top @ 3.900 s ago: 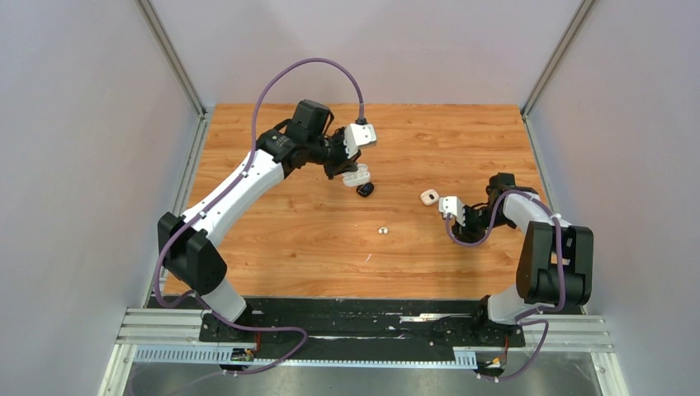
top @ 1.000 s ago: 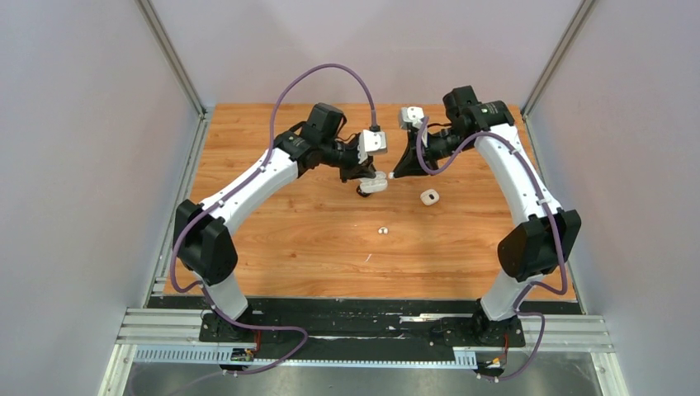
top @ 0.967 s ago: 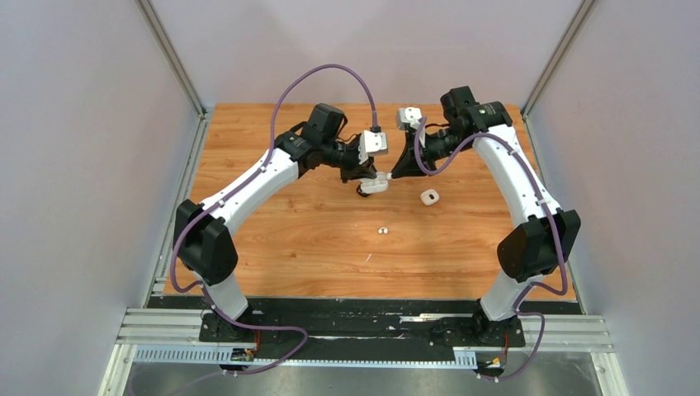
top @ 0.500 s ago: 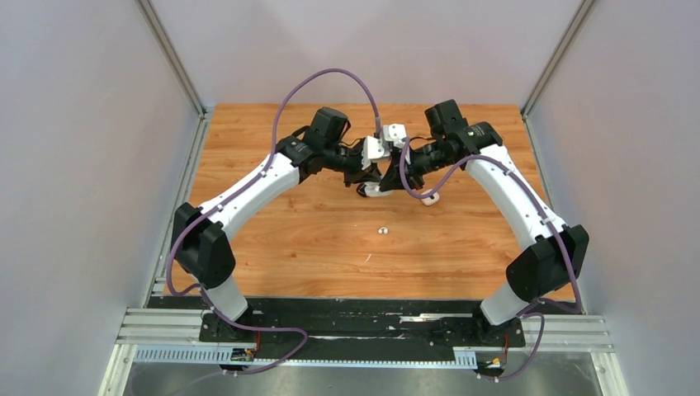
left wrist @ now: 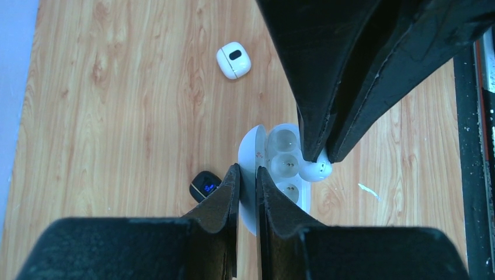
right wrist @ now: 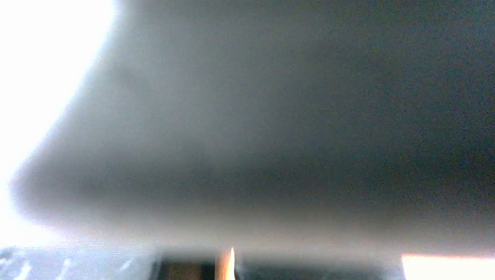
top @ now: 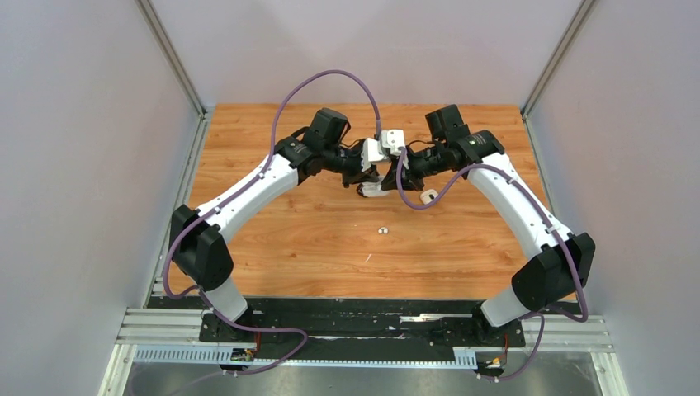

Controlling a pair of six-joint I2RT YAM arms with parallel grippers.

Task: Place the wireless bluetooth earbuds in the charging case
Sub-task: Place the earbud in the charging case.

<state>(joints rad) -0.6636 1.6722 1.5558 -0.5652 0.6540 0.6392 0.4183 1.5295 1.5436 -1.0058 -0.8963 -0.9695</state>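
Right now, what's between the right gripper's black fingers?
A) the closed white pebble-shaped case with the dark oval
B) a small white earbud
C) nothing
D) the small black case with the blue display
B: in the left wrist view the right gripper pinches a small white earbud at the edge of the open white charging case, which the left gripper holds.

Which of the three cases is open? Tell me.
The white charging case held by its lid in the left gripper: its sockets are exposed. The other white case and the small black case lie shut on the table.
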